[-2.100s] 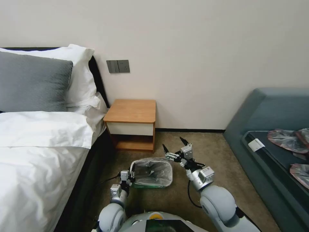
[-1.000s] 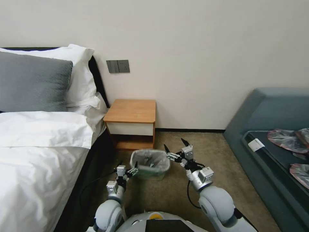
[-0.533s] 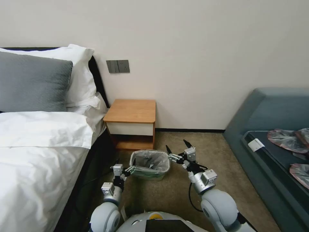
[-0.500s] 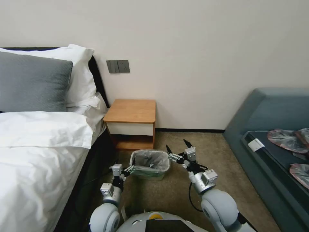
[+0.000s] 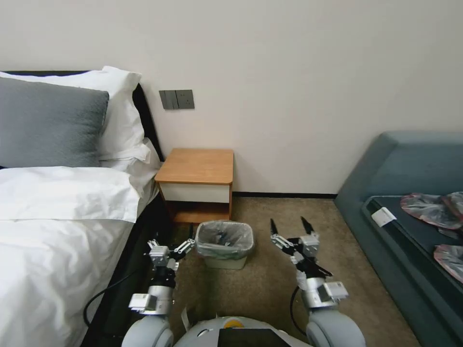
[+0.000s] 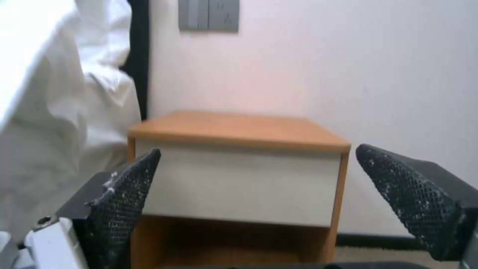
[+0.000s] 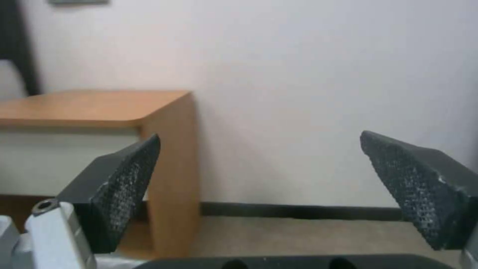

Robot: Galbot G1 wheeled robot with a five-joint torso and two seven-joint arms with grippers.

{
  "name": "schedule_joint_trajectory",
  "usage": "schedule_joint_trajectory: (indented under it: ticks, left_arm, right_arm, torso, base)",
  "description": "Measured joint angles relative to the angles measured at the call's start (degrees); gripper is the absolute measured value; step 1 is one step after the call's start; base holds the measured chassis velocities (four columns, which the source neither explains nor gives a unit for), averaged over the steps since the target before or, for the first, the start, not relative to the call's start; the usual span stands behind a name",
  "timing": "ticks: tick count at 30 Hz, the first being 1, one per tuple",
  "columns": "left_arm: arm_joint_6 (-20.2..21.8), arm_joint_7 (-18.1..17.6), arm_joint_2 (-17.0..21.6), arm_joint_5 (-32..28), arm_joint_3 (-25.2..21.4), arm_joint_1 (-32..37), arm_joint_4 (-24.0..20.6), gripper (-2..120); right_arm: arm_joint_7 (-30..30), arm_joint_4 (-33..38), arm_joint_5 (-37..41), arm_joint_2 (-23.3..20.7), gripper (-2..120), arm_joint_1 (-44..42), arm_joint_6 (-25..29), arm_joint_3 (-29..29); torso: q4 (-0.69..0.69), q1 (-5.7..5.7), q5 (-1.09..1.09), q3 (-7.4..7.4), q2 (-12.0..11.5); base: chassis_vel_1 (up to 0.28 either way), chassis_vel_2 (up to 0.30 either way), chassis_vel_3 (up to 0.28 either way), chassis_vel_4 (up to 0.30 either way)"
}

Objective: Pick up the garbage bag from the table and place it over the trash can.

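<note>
Standing on the carpet (image 5: 270, 284) before the table (image 5: 197, 166), the trash can (image 5: 223, 261) is upright, its mouth facing up and its long side running left to right. The garbage bag (image 5: 224, 237) lines it, folded over the rim. I read no writing on any of them. My left gripper (image 5: 188, 240) hangs just beside the can's left rim, fingers spread wide. My right gripper (image 5: 290, 226) hangs apart on the right side, also wide.
</note>
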Motion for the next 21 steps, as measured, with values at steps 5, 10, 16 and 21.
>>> schedule_joint_trajectory:
  ticks: [5, 10, 16, 21]
  left_arm:
    - [-1.85, 4.10, -0.93, -1.71, -5.09, 2.45, -1.51, 100]
    - [-3.55, 6.85, -1.86, -5.34, -10.03, 8.79, -3.24, 100]
    - [-3.55, 7.51, -1.84, -5.91, -10.59, 11.27, -3.86, 100]
    - [-3.46, 7.51, -1.83, -5.91, -10.55, 11.23, -3.87, 100]
  right_arm:
    - [1.18, 0.50, -0.81, 1.34, 100, -3.93, 3.88, 1.84]
    - [1.62, 1.11, -1.72, 2.85, 100, -7.46, 7.42, 2.39]
    - [1.82, 1.21, -2.40, 3.31, 100, -8.06, 8.32, 2.52]
    - [1.82, 1.21, -2.40, 3.31, 100, -7.99, 8.32, 2.51]
  torso:
    - [-0.03, 0.00, -0.02, 0.00, 0.00]
    - [0.00, 0.00, 0.00, 0.00, 0.00]
    - [-0.01, 0.00, 0.00, 0.00, 0.00]
    - [-0.01, 0.00, 0.00, 0.00, 0.00]
  base:
    - [0.000, 0.000, 0.000, 0.000]
    - [0.000, 0.000, 0.000, 0.000]
    - [0.000, 0.000, 0.000, 0.000]
    - [0.000, 0.000, 0.000, 0.000]
